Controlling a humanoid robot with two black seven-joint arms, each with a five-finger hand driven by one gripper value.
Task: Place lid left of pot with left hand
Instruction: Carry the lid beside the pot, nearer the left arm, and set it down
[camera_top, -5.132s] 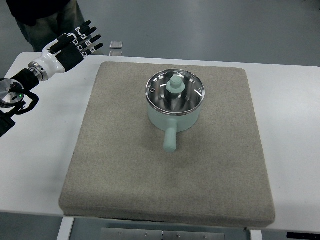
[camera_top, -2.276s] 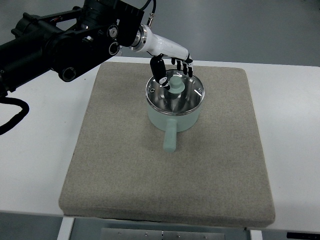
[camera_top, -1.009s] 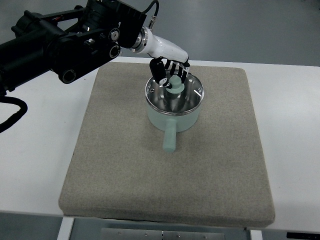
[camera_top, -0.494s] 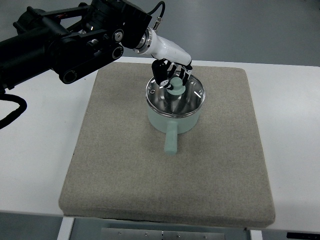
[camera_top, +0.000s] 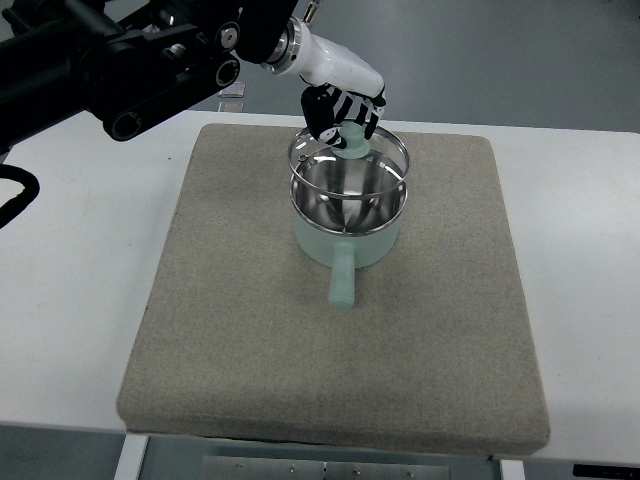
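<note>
Glass lid hangs just clear of the pot rim, left hand fingers clenched on its knob.

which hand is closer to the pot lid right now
Left. The left hand is on the lid, fingers closed around its knob, holding the lid raised just above the pot. The right hand is not in view, so only the left is at the lid.

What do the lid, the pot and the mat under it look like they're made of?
Lid: clear glass with a shiny metal rim, since the pot shows through; its mint knob looks like plastic. Pot: polished steel inside, mirror-like, with a matte mint coating outside, possibly enamel. Mat: beige-grey felt or woven fabric, with a dull, fibrous look.
</note>
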